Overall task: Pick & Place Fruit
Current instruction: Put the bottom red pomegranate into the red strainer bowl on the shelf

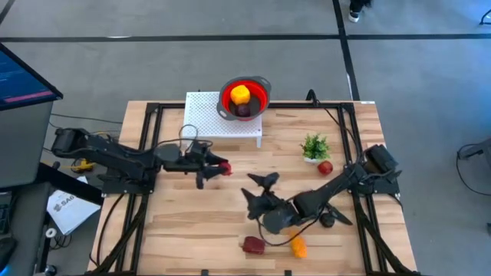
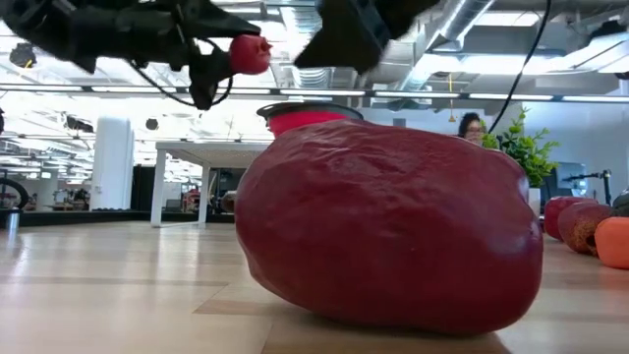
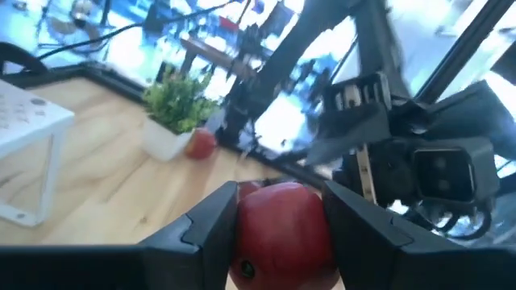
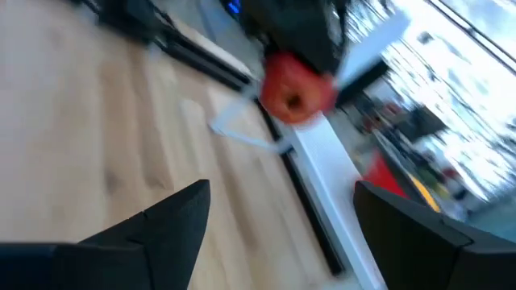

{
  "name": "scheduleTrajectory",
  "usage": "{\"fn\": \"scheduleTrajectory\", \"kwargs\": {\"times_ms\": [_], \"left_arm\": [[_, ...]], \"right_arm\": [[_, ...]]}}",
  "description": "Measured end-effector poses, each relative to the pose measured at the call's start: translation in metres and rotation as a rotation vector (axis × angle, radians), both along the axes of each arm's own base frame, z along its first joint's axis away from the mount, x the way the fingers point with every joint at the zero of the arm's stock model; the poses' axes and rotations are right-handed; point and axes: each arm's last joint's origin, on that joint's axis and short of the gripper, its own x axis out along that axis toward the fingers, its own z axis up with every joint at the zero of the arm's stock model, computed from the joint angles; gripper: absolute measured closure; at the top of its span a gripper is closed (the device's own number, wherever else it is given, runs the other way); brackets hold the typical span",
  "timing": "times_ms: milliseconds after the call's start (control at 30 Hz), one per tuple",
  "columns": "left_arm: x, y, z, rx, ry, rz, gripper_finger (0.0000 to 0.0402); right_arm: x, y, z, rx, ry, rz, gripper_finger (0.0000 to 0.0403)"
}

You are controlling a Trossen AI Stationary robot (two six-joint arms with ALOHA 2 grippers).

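My left gripper (image 1: pixel 218 169) is shut on a small red fruit (image 3: pixel 280 229), held above the table in front of the white rack. My right gripper (image 1: pixel 259 192) is open over the table's middle and holds nothing. A red colander (image 1: pixel 244 97) on the white rack (image 1: pixel 222 119) holds a yellow fruit (image 1: pixel 241 94) and a dark purple one (image 1: pixel 243 110). On the table lie a maroon fruit (image 1: pixel 253 244), an orange one (image 1: pixel 298 246), a near-black one (image 1: pixel 327 220) and a red one (image 1: pixel 325 168) beside the plant. My left gripper pinches the red fruit between its two fingers (image 3: pixel 205 229), one on each side of its round body (image 3: pixel 266 217). The fingers reach level, from the table's left. The fruit (image 2: pixel 249 54) is lifted clear of the table.
A small green plant in a white pot (image 1: pixel 314 146) stands right of the rack. Black frame rails (image 1: pixel 153 153) run along the table's sides. In the low view the maroon fruit (image 2: pixel 388 226) fills the foreground. A person (image 2: pixel 472 126) shows in the room behind.
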Motion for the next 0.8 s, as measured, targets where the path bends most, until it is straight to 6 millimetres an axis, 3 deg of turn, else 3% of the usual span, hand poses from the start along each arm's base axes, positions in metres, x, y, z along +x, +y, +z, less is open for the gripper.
{"fn": "scheduleTrajectory", "kwargs": {"times_ms": [133, 300, 467, 800], "left_arm": [[-0.010, -0.003, -0.008, -0.015, -0.062, 0.011, 0.0239], [-0.011, -0.006, -0.010, -0.015, -0.070, 0.006, 0.0234], [-0.012, -0.006, -0.007, -0.013, -0.091, 0.006, 0.0233], [-0.012, -0.006, -0.006, -0.011, -0.103, 0.008, 0.0228]], "right_arm": [[0.015, -0.012, 0.014, 0.060, -0.097, 0.101, 0.0102], [0.025, -0.028, 0.024, 0.107, -0.207, 0.096, 0.0102], [0.032, -0.037, 0.023, 0.157, -0.196, 0.242, 0.0102], [0.044, -0.065, 0.022, 0.236, -0.255, 0.196, 0.0102]]}}
